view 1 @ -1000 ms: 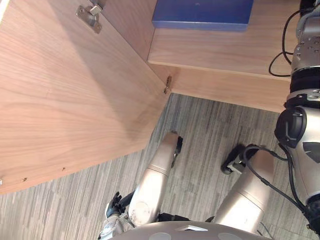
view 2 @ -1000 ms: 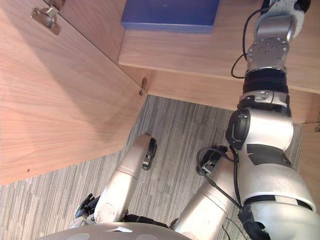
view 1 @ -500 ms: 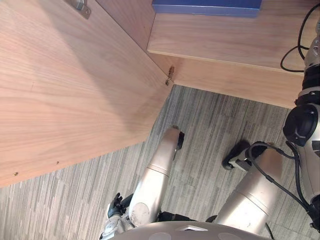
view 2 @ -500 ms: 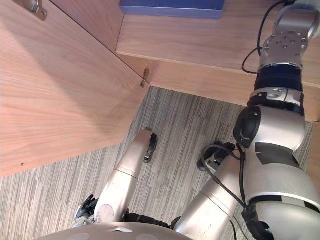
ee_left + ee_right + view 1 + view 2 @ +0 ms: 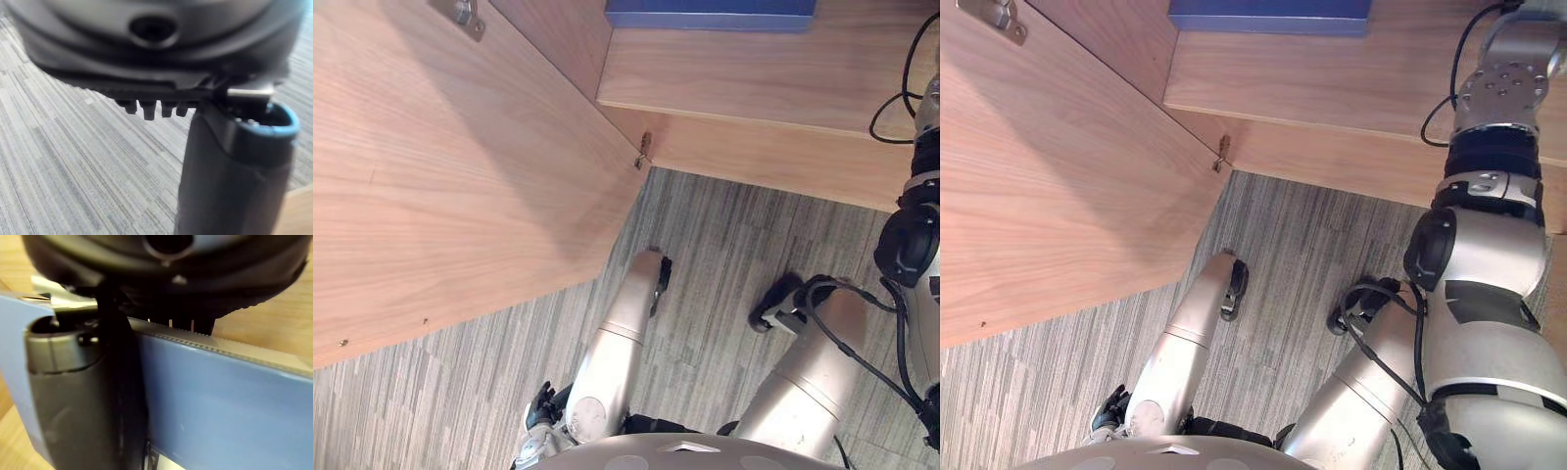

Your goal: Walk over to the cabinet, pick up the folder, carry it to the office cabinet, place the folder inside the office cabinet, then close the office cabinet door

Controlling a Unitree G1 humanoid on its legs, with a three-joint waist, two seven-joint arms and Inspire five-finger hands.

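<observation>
- Mostly the camera has shifted since a second ago. The whole scene sits higher in the eye views, the other folder [image 5: 710,14] keeps its place on the shelf [image 5: 754,73], and the right arm has swung slightly to the right.
- Blue and flat, the other folder lies toward the shelf's left end, well back from its front edge.
- In the right wrist view the right hand [image 5: 83,396] pinches the folder, with the thumb across its blue face and the fingers past its edge.
- Hanging low over the carpeted floor [image 5: 724,245], the left hand [image 5: 540,399] carries nothing; whether it is wide or closed I cannot tell.
- Releasing looks like the step in hand. Loosen the pinch fully first, then draw the hand straight out over the shelf's front edge so the folder is not dragged.
- Wide open at the left, the cabinet door [image 5: 440,176] should only swing once the arm is clear.
</observation>
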